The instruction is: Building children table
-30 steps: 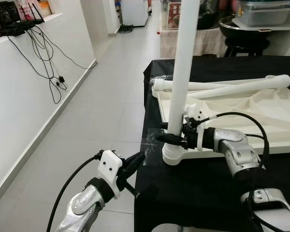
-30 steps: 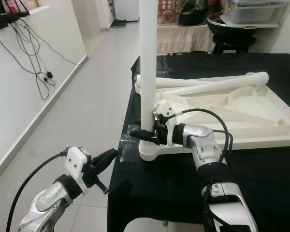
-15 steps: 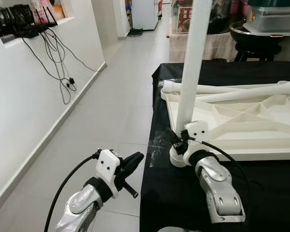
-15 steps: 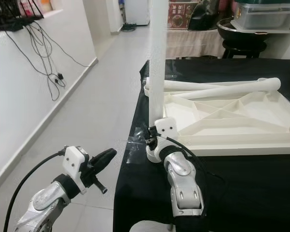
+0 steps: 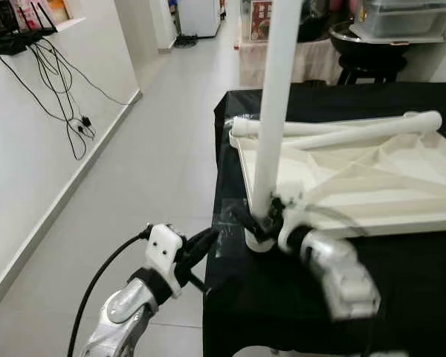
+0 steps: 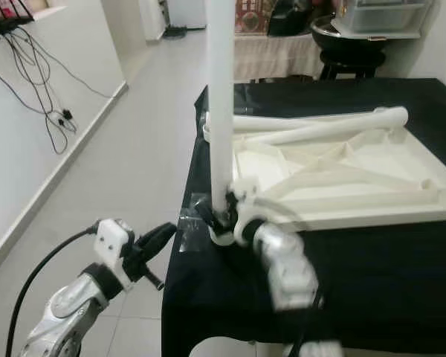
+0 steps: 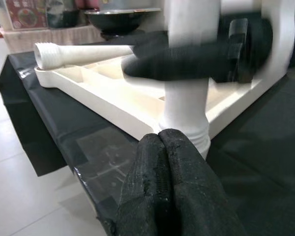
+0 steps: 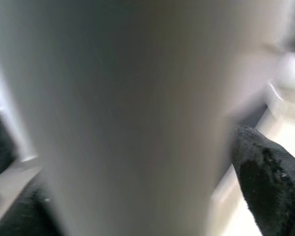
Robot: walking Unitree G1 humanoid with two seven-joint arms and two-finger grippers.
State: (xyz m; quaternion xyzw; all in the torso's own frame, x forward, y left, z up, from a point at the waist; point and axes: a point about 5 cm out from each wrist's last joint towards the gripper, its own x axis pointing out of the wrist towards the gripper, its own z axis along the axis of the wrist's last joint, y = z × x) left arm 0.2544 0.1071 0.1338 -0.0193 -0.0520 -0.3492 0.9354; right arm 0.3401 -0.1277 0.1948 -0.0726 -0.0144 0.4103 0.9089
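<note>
step: fitting a leg into the corner socket of the upturned tabletop; judged mid-task, one leg up, others not yet fitted
upright leg [image 5: 271, 126]: white tube standing vertical at the near-left corner of the tabletop, its ribbed base seated in the corner socket [image 5: 259, 239]
right gripper [image 5: 262, 219]: at the leg's base, blurred by motion; right wrist view has the leg close between two black fingers [image 8: 265, 172], so it looks open around the leg, just above the socket
left gripper [image 5: 206, 242]: off the table's near-left edge, over the floor, fingers pressed together and holding nothing; points toward the leg base, near but apart
tabletop [image 5: 372, 182]: white, ribbed underside up, lying on the black-covered table [image 5: 282, 297], toward its left and far part
loose legs [image 5: 342, 130]: lying along the far rim of the tabletop, threaded end at the left
next move: judged, keep twisting or pressing the leg until seated firm and plumb, then release and take a loose leg to another corner; left arm could steady the tabletop
count legs: 1 upright, 2 lying visible as far as I can tell
count tabletops: 1
count grippers: 2
other: cables [image 5: 52, 82] hanging on the left wall; black stool [image 5: 372, 67] far behind
</note>
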